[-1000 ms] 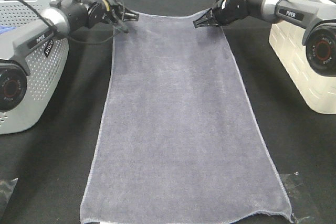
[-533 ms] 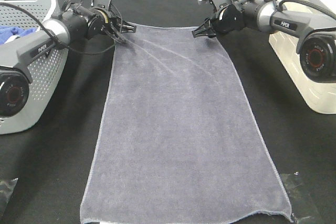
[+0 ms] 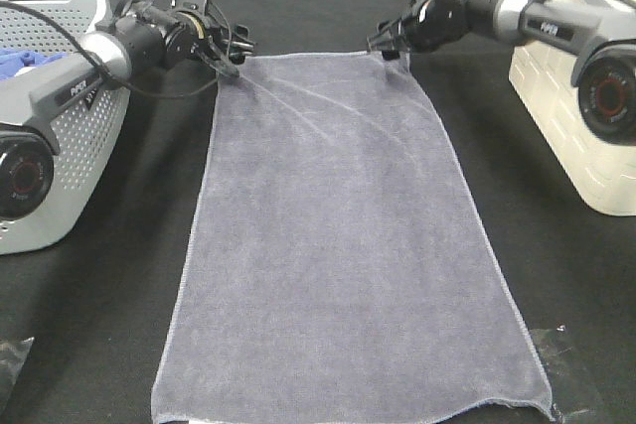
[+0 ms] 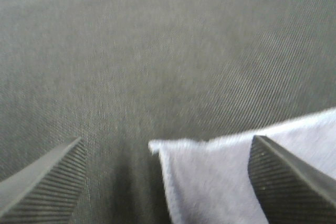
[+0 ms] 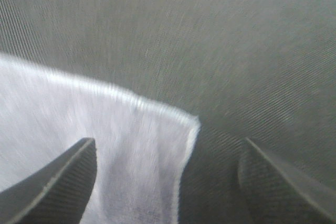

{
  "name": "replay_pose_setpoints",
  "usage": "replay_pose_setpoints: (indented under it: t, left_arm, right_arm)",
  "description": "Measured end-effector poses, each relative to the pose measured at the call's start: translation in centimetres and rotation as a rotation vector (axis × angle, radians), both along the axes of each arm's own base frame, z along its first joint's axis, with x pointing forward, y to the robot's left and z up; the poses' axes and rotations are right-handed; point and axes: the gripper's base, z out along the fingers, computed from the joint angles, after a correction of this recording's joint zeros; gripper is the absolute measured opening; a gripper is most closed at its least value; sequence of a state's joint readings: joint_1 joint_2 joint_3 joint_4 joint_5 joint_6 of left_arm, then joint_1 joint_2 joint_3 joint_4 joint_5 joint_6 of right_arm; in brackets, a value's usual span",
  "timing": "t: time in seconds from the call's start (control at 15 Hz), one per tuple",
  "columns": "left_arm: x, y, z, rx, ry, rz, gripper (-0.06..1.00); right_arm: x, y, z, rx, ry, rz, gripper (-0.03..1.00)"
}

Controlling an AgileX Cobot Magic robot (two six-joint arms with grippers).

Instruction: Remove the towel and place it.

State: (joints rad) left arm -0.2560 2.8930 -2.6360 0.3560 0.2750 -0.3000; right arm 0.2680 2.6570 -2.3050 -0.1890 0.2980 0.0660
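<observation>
Both arms had just let go, jaws now wide over the far corners, and the towel (image 3: 343, 245) lay flat on the worktop (image 3: 99, 325), seemingly placed.

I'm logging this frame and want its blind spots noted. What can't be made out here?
- Towel: the near hem's left end is cut off by the bottom edge of the exterior high view.
- Grey basket: its left side is cropped and the left arm hides most of its contents.
- Both wrist views: motion blur softens the towel corners.
</observation>
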Motion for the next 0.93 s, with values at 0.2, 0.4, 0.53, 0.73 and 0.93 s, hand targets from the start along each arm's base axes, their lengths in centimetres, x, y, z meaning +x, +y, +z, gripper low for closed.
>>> replay_pose_setpoints:
  t: [0.2, 0.4, 0.53, 0.73, 0.93]
  left_arm:
    - [-0.2, -1.2, 3.1, -0.026, -0.047, -0.018, 0.81]
    - [-0.6, -2.2, 5.5, -0.046, -0.085, -0.035, 0.81]
    - [-1.1, -3.2, 8.3, -0.075, -0.112, -0.047, 0.81]
    - [-2.5, -4.0, 12.1, -0.063, -0.061, -0.026, 0.81]
    - [-4.5, -4.2, 15.1, -0.041, 0.091, 0.025, 0.80]
  right_arm:
    - [-0.4, -0.1, 3.5, 0.026, -0.006, -0.016, 0.71]
    - [-0.9, -0.2, 6.0, 0.042, -0.002, -0.026, 0.71]
    - [-1.8, -0.5, 9.5, 0.052, 0.000, -0.038, 0.71]
    - [-3.3, -0.9, 13.7, 0.058, 0.021, -0.052, 0.71]
    - [-5.4, -1.6, 16.7, 0.041, 0.118, -0.075, 0.71]
